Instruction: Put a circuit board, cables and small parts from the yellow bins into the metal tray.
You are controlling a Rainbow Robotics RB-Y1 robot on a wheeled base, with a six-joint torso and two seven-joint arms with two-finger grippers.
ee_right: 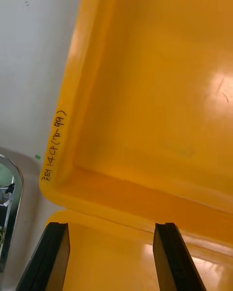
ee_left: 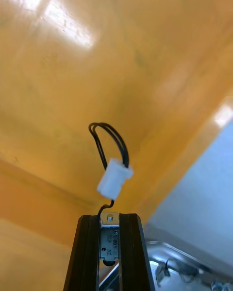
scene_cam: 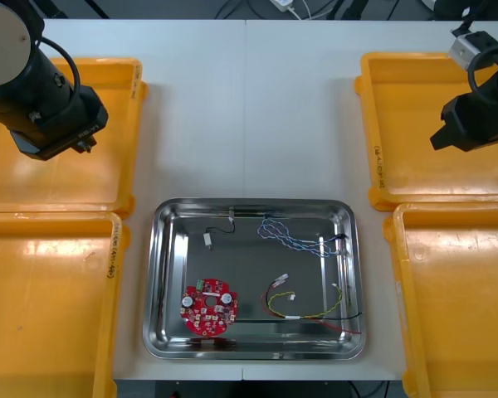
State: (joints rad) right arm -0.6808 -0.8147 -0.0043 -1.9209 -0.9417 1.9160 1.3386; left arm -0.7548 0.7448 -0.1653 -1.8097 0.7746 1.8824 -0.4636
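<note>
Your left gripper (ee_left: 110,218) is hanging over the far left yellow bin (ee_left: 121,53), clenched on a small metal part (ee_left: 108,245). The part is mostly hiding between the fingers (ee_left: 90,252), and the print on it is too small to read. A black cable (ee_left: 120,145) is looping up from that part just beyond the fingertips, carrying a white plug (ee_left: 115,178). Your right gripper (ee_right: 111,225) is hovering released over the far right yellow bin (ee_right: 145,77). That bin's rim is bearing handwriting (ee_right: 52,143), roughly "14 CP (70-99)", with its first characters unclear. The metal tray (scene_cam: 162,274) is sitting between the bins.
</note>
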